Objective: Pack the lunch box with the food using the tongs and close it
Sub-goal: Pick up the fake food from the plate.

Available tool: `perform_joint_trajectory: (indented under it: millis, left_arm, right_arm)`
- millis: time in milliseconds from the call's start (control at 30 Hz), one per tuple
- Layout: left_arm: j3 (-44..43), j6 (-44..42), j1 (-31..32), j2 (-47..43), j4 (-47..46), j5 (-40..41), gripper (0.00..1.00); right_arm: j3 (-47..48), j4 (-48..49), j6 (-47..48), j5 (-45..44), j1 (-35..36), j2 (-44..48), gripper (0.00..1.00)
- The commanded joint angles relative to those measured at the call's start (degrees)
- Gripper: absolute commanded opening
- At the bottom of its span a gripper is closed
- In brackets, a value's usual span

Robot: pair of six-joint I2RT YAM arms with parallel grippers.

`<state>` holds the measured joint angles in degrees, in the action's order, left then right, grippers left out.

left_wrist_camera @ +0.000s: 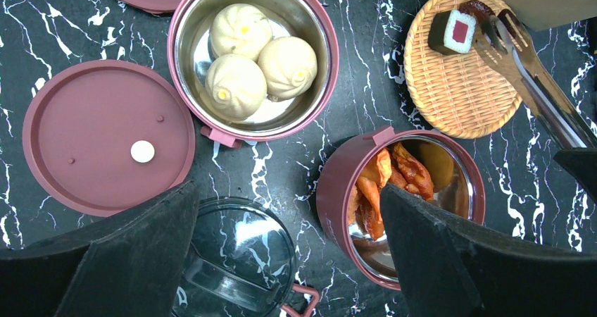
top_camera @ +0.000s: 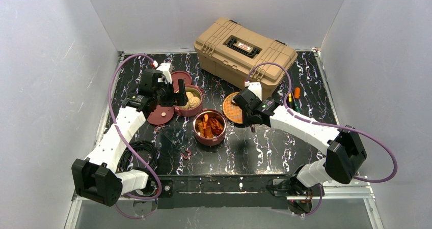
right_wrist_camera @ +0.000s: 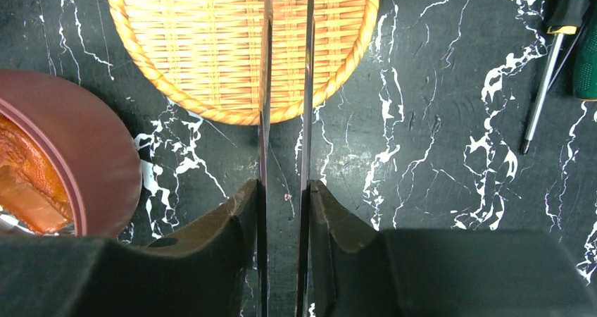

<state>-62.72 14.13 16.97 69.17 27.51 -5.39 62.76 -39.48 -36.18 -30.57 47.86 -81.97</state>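
One lunch box bowl (top_camera: 191,99) (left_wrist_camera: 184,21) holds three beige buns (left_wrist_camera: 257,67). A second bowl (top_camera: 209,127) (left_wrist_camera: 334,197) holds orange and red chunks (left_wrist_camera: 394,179). A flat maroon lid (top_camera: 161,114) (left_wrist_camera: 84,120) with a pale dot lies left of them. My left gripper (top_camera: 173,94) (left_wrist_camera: 288,197) hangs open above the table between the lid and the chunk bowl, with nothing in it. My right gripper (top_camera: 249,118) (right_wrist_camera: 284,184) is shut on the tongs (right_wrist_camera: 265,84) (left_wrist_camera: 542,95). Their tips reach over the woven plate (right_wrist_camera: 204,42) (left_wrist_camera: 457,91), beside a black, white and red roll piece (left_wrist_camera: 454,32).
A tan toolbox (top_camera: 244,48) stands at the back right. Screwdrivers (top_camera: 294,99) (right_wrist_camera: 556,63) lie right of the plate. A clear glass lid (top_camera: 176,137) (left_wrist_camera: 236,260) rests near the front left, and a second maroon lid (top_camera: 181,78) lies behind the bun bowl.
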Motion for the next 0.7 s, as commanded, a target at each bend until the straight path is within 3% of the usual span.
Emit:
perform_joint_trajectory:
  millis: [0, 367, 667]
  left_arm:
    - [-2.0, -0.4, -0.2, -1.4, 1.4, -0.1, 0.99]
    - [-1.8, -0.6, -0.2, -1.2, 1.3, 0.6, 0.99]
    - [-1.5, -0.6, -0.2, -1.1, 0.9, 1.2, 0.99]
  right_arm:
    - [3.0, -0.7, 0.0, -3.8, -0.2, -0.3, 0.35]
    - [3.5, -5.2, -1.1, -5.4, -0.3, 3.9, 0.07]
    - [-0.3, -8.6, -3.5, -4.2, -0.2, 11.3, 0.01]
